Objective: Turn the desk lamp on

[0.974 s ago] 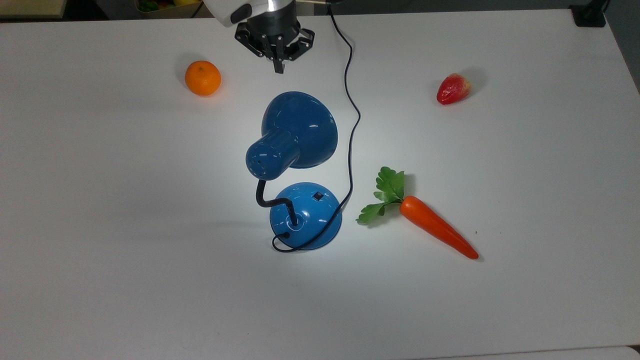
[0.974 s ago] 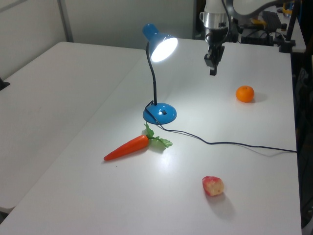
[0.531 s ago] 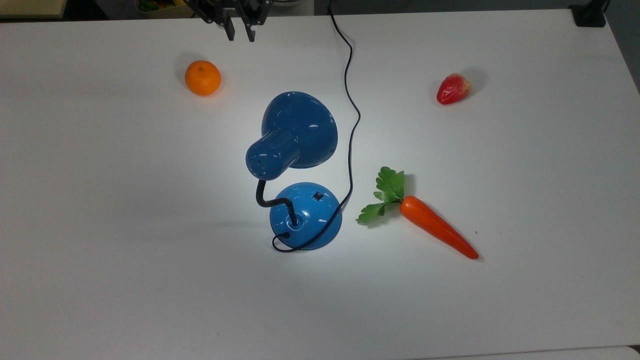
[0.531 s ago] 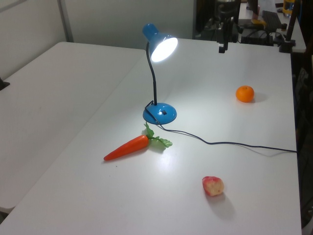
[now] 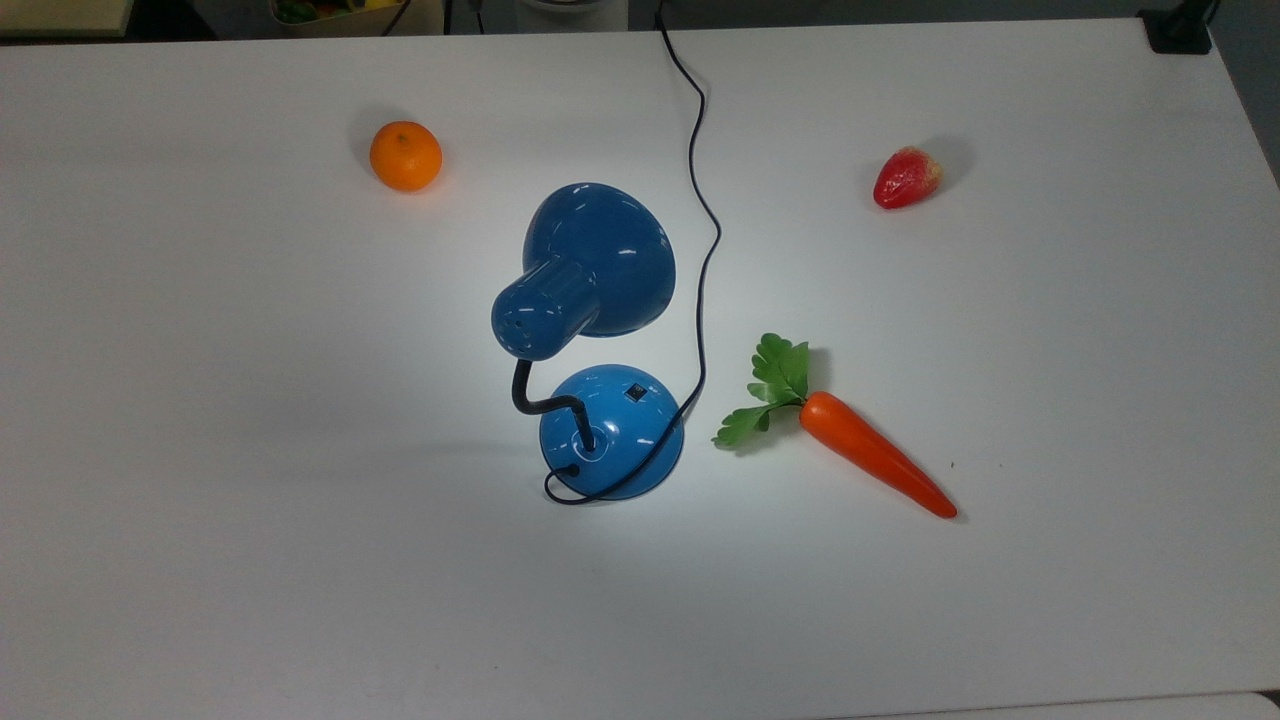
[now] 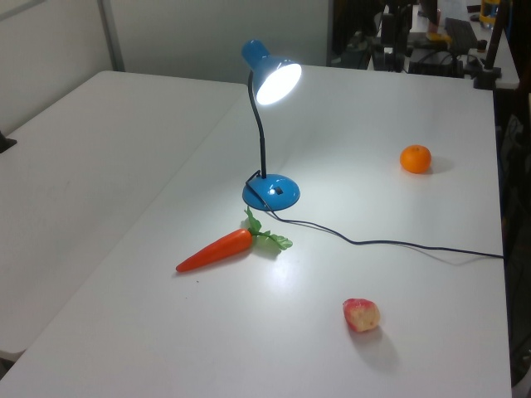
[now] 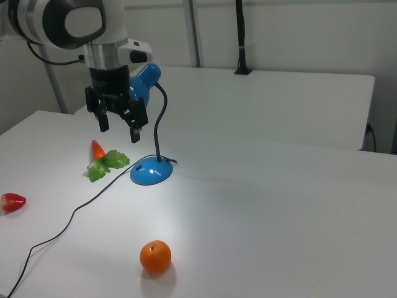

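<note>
The desk lamp point(image 5: 600, 255) stands mid-table, a glossy blue bell shade on a bent black gooseneck over a round blue base point(image 5: 612, 430) with a small black switch point(image 5: 635, 393). Its bulb is lit: the shade point(image 6: 278, 80) glows white in the left view and the table around the base is bright. A black cord point(image 5: 700, 200) runs from the base to the top view's upper edge. In the right view my gripper point(image 7: 119, 129) hangs open and empty above the table, in front of the lamp's shade point(image 7: 144, 81) and apart from the lamp.
An orange point(image 5: 405, 156) lies at the top view's upper left, a red strawberry point(image 5: 906, 178) at its upper right. A carrot with green leaves point(image 5: 875, 465) lies right of the lamp base. The white table point(image 5: 200, 500) is bare elsewhere.
The gripper has moved away from the lamp, up and out past the top view's upper edge. The lamp stays lit and nothing on the table has shifted.
</note>
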